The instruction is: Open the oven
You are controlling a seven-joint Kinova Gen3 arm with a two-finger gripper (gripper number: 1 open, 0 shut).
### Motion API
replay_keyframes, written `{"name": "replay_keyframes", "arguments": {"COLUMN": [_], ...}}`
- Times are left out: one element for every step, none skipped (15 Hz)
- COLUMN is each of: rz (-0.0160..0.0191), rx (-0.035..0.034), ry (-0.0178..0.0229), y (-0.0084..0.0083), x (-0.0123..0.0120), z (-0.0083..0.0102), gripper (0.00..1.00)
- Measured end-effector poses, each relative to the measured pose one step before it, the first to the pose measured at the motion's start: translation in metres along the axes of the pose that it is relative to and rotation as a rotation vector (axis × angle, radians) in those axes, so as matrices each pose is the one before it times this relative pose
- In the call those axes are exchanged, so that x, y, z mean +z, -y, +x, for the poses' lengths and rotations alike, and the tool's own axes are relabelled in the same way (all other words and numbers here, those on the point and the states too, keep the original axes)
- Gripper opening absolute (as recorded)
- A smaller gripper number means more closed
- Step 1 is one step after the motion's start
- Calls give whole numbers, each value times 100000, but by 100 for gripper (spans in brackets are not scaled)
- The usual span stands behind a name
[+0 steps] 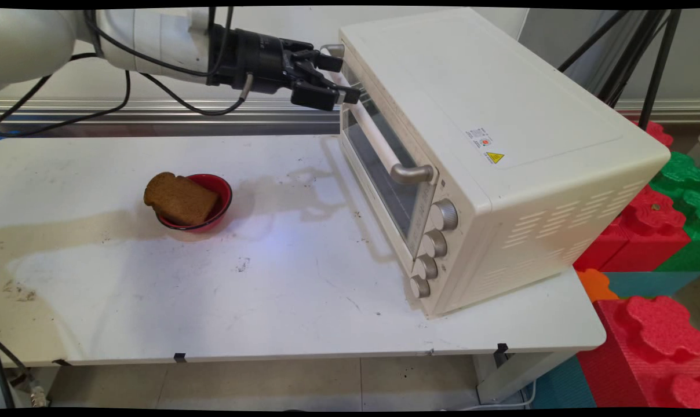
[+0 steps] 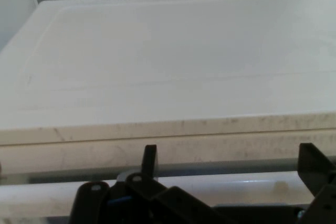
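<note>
Two fingers of the gripper (image 1: 334, 78) are spread wide on either side of the handle (image 1: 379, 139) of the toaster oven (image 1: 500, 145), at its far upper end; nothing is clamped. Oven door (image 1: 385, 174) is seen shut. Bread slice (image 1: 181, 198) is left in the red bowl (image 1: 225, 194), well apart on the table (image 1: 280, 278). Risk judged: handle could be missed or slipped off if closed off-centre; the oven could be dragged.

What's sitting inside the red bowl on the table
A slice of brown bread leans in the red bowl, sticking out over its left rim. The bread covers the bowl's bottom, so anything beneath it is hidden.
</note>
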Motion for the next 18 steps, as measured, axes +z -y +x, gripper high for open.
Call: {"name": "replay_keyframes", "arguments": {"rz": [-70, -85, -50, -55, 9, 30, -22, 94, 80, 85, 64, 190, 150, 265, 173, 278, 256, 293], "rx": [-161, -99, -2, -114, -54, -58, -95, -8, -54, -73, -46, -177, -95, -138, -127, 19, 95, 185], "ry": [124, 88, 20, 61, 10, 12, -12, -78, -64, -157, -115, -216, -126, -207, -76, -48, 38, 202], "y": [-29, -40, -18, -32, -25, -22, -7, -7, -5, -3, 3, 22, 18, 49, 28, 60, 65, 79], "x": [263, 203, 138, 168, 79, 126, 93, 84, 32, 59, 41, 44, 34, 24, -1, 25, 54, 56], "z": [-86, -64, -28, -46, -32, -31, -12, -14, -13, -3, 7, 9, 9, 29, 14, 9, 6, -23], "gripper": [100, 100, 100, 100, 100, 100, 100, 100, 0, 0, 0, 0, 0, 0, 0, 0, 0, 0]}}
